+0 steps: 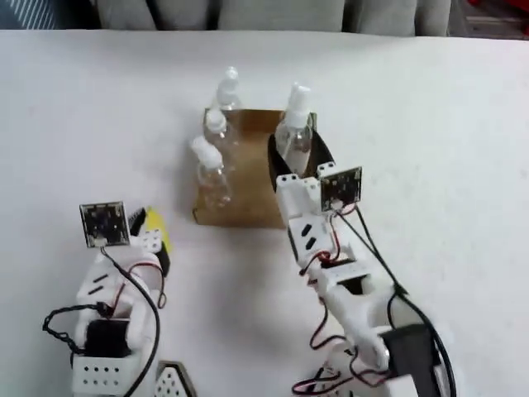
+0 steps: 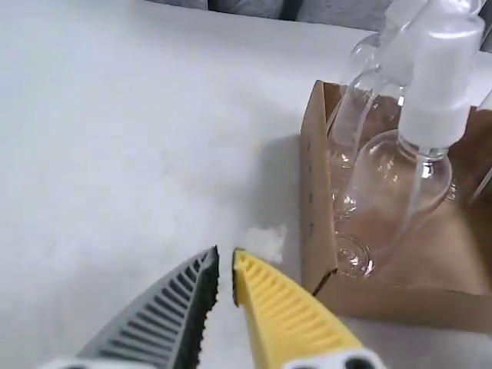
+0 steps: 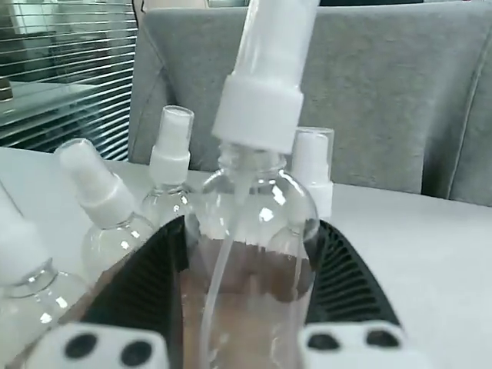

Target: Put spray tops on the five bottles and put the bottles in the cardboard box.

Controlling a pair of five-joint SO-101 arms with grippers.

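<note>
Now right pincer (image 3: 252, 257) closed around spray-topped bottle (image 3: 254, 204).

A white surface (image 1: 446, 107); past its far edge stands a grey upholstered seat (image 3: 384, 100), with slatted blinds (image 3: 61, 69) nearby.

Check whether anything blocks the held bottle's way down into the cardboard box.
Nothing visible does. The right gripper holds the bottle at the right half of the cardboard box; three other bottles stand along its left side.
</note>
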